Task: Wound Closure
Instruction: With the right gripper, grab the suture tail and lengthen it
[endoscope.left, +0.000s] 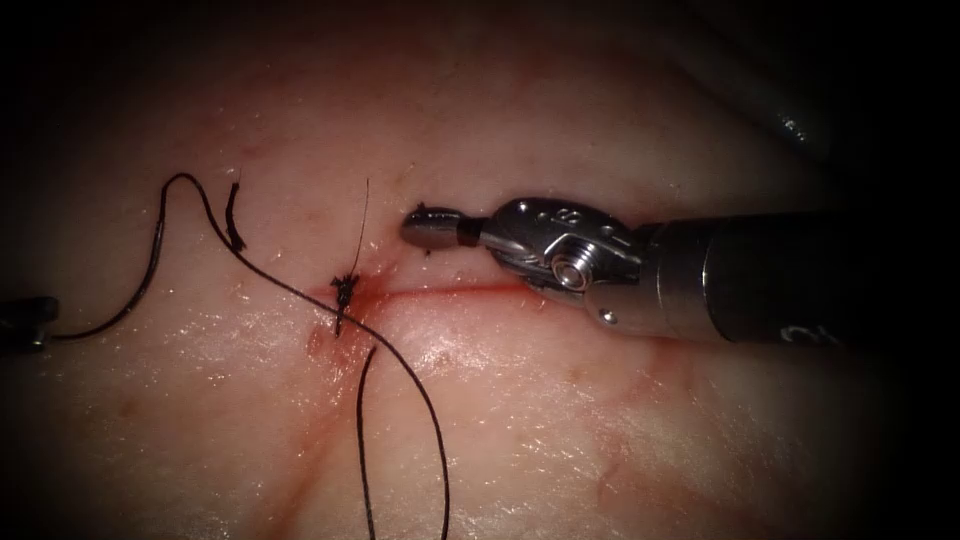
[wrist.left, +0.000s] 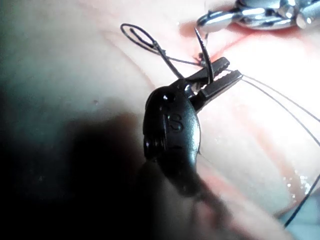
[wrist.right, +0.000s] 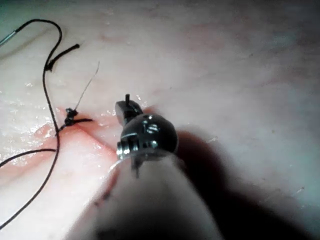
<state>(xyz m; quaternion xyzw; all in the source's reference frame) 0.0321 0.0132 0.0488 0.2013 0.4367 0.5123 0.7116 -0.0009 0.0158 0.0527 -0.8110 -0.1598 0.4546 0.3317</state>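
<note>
Endoscope view counts two tools, one needle (endoscope.left: 122, 303), one knot (endoscope.left: 345, 290), and one loose cut piece (endoscope.left: 233, 216). At far left, the left tool (endoscope.left: 30, 322) clamps the needle's end; its curve lies outside the tissue (endoscope.left: 560, 430), trailing thread (endoscope.left: 400, 370). The right tool (endoscope.left: 432, 227) reaches level from the right above the cut (endoscope.left: 450, 292), jaws closed with a short thread stub (endoscope.left: 424, 210) sticking out.

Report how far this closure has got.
Done: one knot tied at the cut's left end, cut thread end lying left of it. In hand: left claw seems to grip the needle, out of the tissue, thread trailing; right claw shut, on a short thread stub. Left: the cut right of the knot is unstitched.
</note>
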